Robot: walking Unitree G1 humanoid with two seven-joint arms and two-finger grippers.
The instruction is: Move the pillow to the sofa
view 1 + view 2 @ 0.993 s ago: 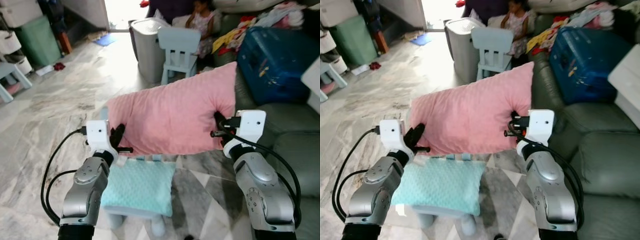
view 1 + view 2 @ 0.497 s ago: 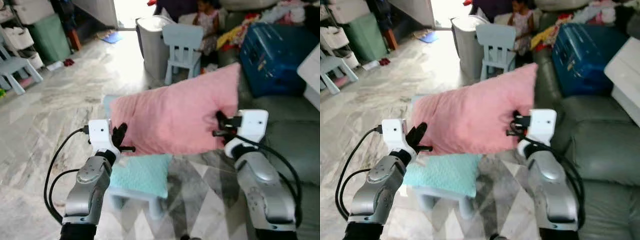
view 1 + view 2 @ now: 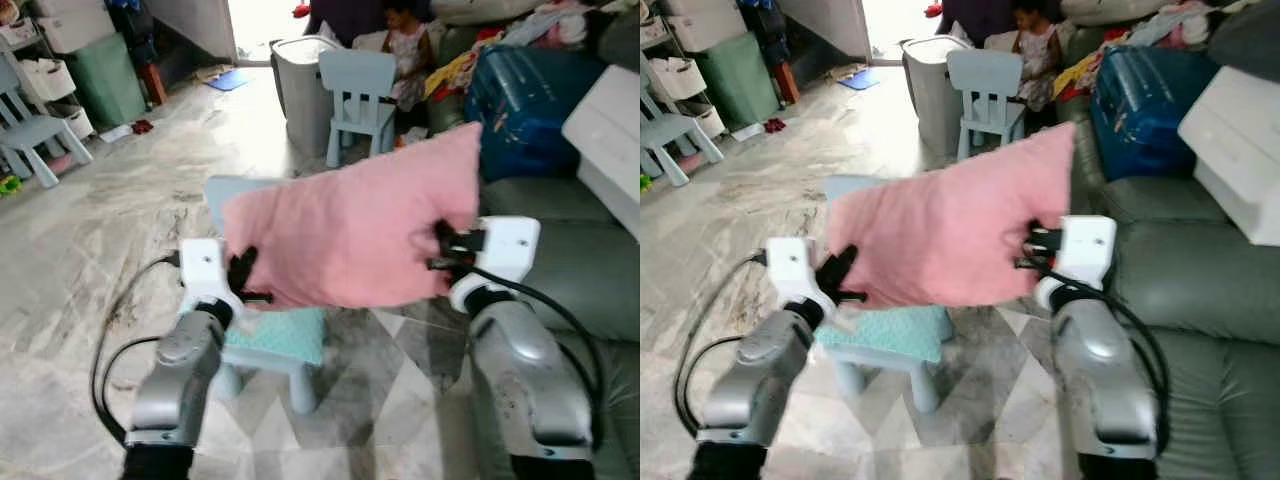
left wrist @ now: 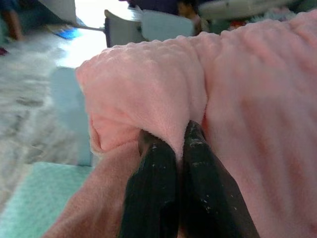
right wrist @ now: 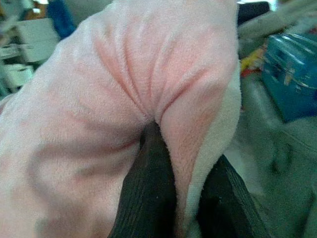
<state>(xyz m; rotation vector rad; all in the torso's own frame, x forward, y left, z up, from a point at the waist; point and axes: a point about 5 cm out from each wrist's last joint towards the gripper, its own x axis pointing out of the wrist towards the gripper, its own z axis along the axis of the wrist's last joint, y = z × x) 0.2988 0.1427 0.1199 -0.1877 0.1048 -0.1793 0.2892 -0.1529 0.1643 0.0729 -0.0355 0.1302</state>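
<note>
Pillow (image 3: 355, 235), pink and plush, held up in the air between the two arms, above a small stool with a mint-green cushion (image 3: 280, 335) and just left of the grey sofa (image 3: 590, 250). Tilted, with the right end higher than the left. Left gripper (image 3: 242, 280) pinched tight on the lower left corner, both black fingers (image 4: 153, 193) closed together with a fold of pink fabric squeezed between them in the left wrist view. Right gripper (image 3: 440, 250) clamped on the right edge, fabric bunched and creased around its fingers (image 5: 148, 198) in the right wrist view. On the sofa, a blue case (image 3: 525, 95), a white box (image 3: 605, 135) and heaps of clothes (image 3: 470, 65). Farther back on the marble floor (image 3: 120, 200), a pale blue child's chair (image 3: 358, 95) beside a grey bin (image 3: 300, 85), and a person (image 3: 405, 50) sitting behind them.
</note>
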